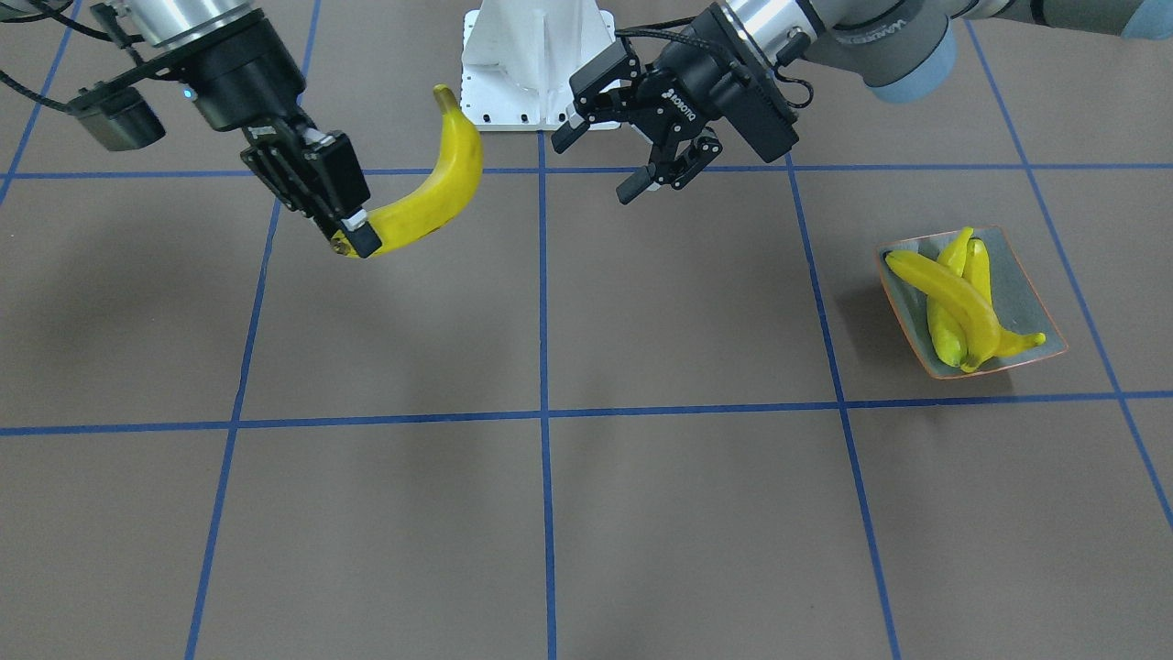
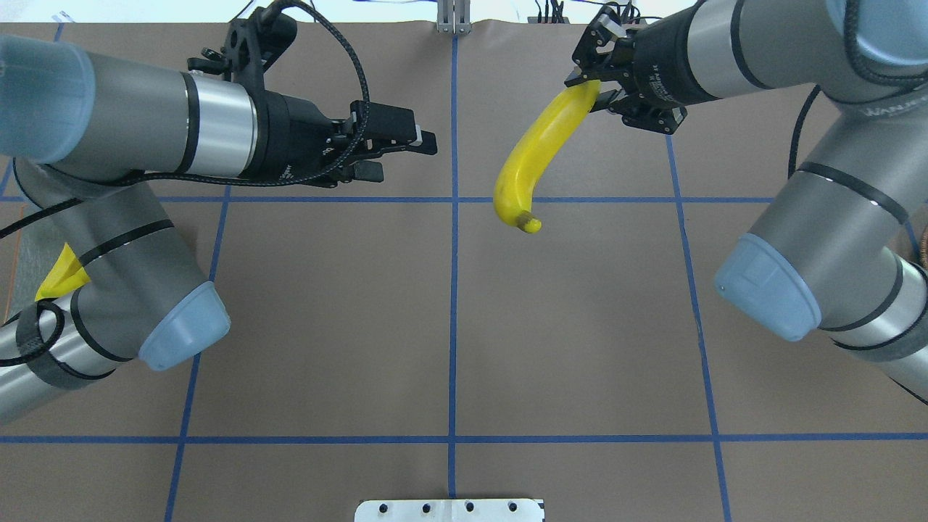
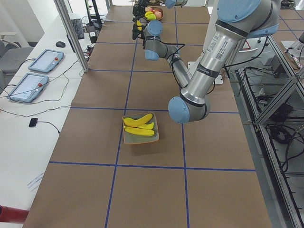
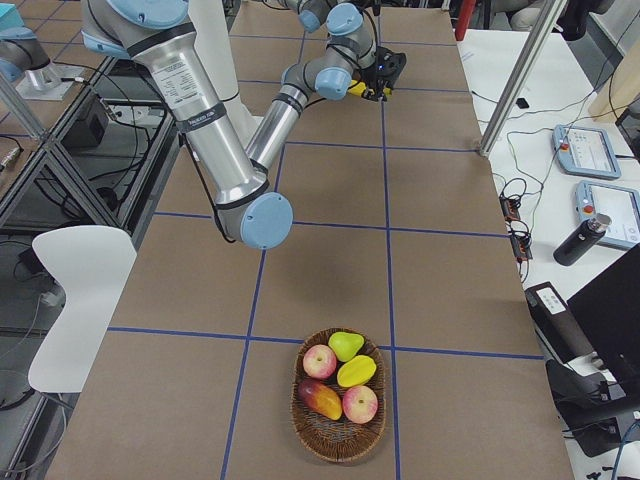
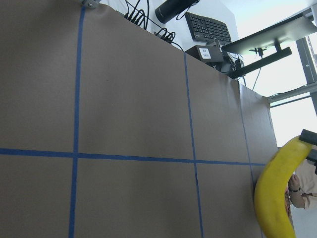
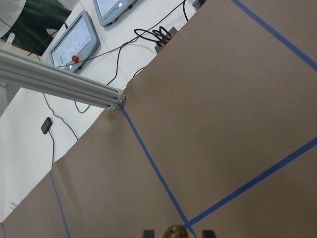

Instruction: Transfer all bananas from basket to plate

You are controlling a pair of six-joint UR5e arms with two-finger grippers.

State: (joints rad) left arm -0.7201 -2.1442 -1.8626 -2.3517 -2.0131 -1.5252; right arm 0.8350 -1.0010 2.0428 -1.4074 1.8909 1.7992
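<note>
My right gripper (image 1: 353, 234) is shut on the end of one yellow banana (image 1: 431, 197), which hangs in the air above the table's middle (image 2: 540, 156). My left gripper (image 1: 596, 165) is open and holds nothing, a short way from that banana's free end, which shows in the left wrist view (image 5: 277, 193). The grey-green plate (image 1: 1022, 284) with the orange rim sits on my left side of the table. Three bananas (image 1: 953, 293) lie piled on it. The wicker basket (image 4: 340, 450) stands at the table's right end, with no banana in it.
The basket holds apples (image 4: 320, 362) and other fruit. Blue tape lines cross the brown table. The white robot base (image 1: 536, 64) stands at the table edge. Tablets, cables and a metal post (image 4: 520, 75) line the operators' side.
</note>
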